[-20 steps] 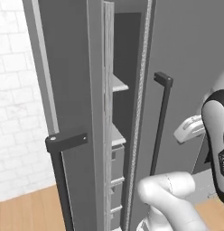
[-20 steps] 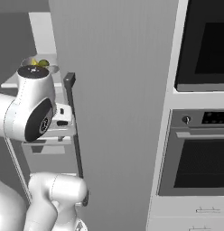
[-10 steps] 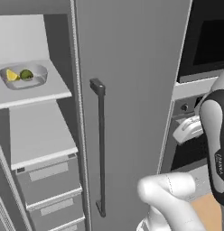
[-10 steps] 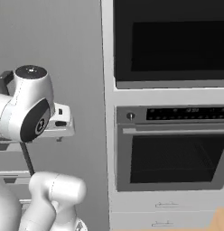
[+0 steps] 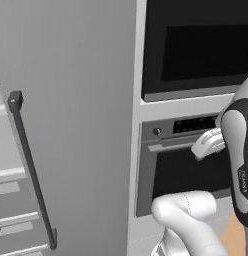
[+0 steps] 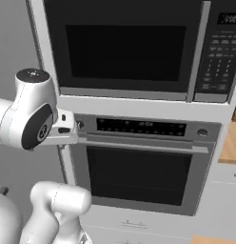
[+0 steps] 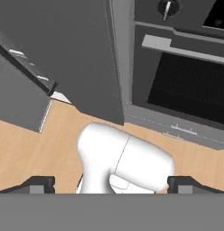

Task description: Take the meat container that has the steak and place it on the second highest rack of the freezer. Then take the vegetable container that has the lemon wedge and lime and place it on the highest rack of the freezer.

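Hand view: gripper spread wide and empty, over wooden floor beside the freezer.

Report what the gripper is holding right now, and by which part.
Nothing is held. The gripper is open, its two fingertips far apart with nothing between them, pointing down at the wooden floor in front of the oven.

Two black-windowed ovens are showing: an upper oven and a lower oven (stacked one above the other). One freezer is standing alongside, carrying one long dark bar handle. One keypad panel is sitting at the upper oven's right edge.
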